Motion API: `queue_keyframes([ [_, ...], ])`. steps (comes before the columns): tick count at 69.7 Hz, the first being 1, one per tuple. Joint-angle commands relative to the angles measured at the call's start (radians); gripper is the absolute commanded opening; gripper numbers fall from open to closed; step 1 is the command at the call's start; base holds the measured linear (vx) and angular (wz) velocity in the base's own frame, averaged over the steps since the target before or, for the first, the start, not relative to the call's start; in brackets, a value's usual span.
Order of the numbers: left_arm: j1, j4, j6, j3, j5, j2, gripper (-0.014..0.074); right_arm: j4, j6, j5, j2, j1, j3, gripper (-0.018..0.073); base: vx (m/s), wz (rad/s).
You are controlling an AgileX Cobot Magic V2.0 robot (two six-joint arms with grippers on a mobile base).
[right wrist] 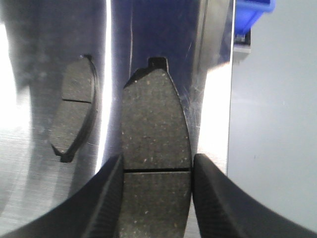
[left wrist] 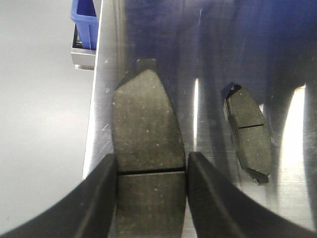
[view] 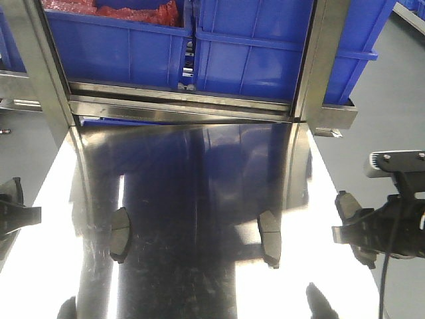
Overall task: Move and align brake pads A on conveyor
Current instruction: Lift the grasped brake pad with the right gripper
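The left fingers (left wrist: 99, 198) pinch the left-held pad (left wrist: 147, 134) across its long sides at the groove, over the worktop's (view: 199, 199) left edge. The right fingers (right wrist: 218, 198) grip the right-held pad (right wrist: 156, 129) likewise at the right edge. The left loose pad (view: 120, 234) & right loose pad (view: 269, 238) lie flat mid-worktop, well apart. Pads prob. stiff, dense, gritty, non-fragile; grab at mid groove w/ care, as the steel looks slick. No conveyor in view. No legible writing.
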Motion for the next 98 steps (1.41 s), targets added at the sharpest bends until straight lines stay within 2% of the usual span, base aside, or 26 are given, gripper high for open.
queue_keyframes([
  [1, -0.008, 0.008, -0.004, -0.025, -0.063, -0.019, 0.0132, -0.003, -0.001, -0.093, -0.073, -0.002, -0.005, 0.0012, 0.0, 0.0],
  [21, -0.008, 0.008, -0.004, -0.025, -0.063, -0.019, 0.0132, -0.003, -0.005, -0.123, -0.153, -0.002, 0.009, 0.0013, 0.0, 0.0],
  [98, -0.008, 0.008, -0.004, -0.025, -0.063, -0.019, 0.0132, -0.003, -0.005, -0.124, -0.153, -0.002, 0.009, 0.0013, 0.0, 0.0],
])
